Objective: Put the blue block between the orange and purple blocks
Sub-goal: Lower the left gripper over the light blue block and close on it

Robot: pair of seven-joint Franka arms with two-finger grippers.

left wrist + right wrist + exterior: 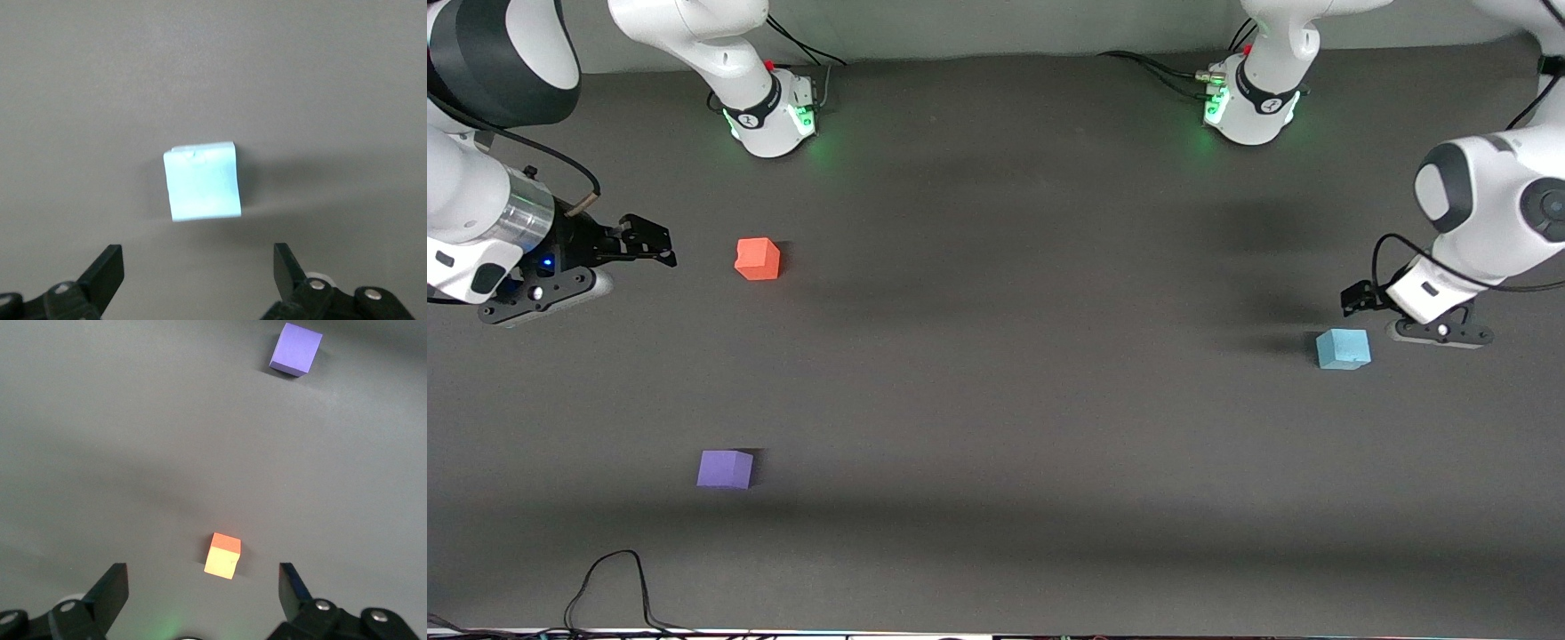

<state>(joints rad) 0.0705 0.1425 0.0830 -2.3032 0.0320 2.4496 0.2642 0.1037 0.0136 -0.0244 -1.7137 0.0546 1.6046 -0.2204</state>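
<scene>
The blue block (1343,348) sits on the dark table (996,400) at the left arm's end, on its own and well apart from the other two cubes. The left gripper (1359,298) hangs over the table just beside it, and from the left wrist view its jaws stand wide, both fingers (107,270) spread clear of the blue block (202,181), with nothing between them and nothing touched. At the right arm's end the orange block (758,259) lies farther from the front camera and the purple block (725,468) nearer to it, with bare table between them. The right gripper (645,242) is up over the table beside the orange block, not touching it; its jaws are also spread wide and empty, the two fingers (110,590) framing the orange block (222,555) from above in the right wrist view, with the purple block (296,349) farther off. A black cable (609,587) loops along the table edge closest to the front camera.
</scene>
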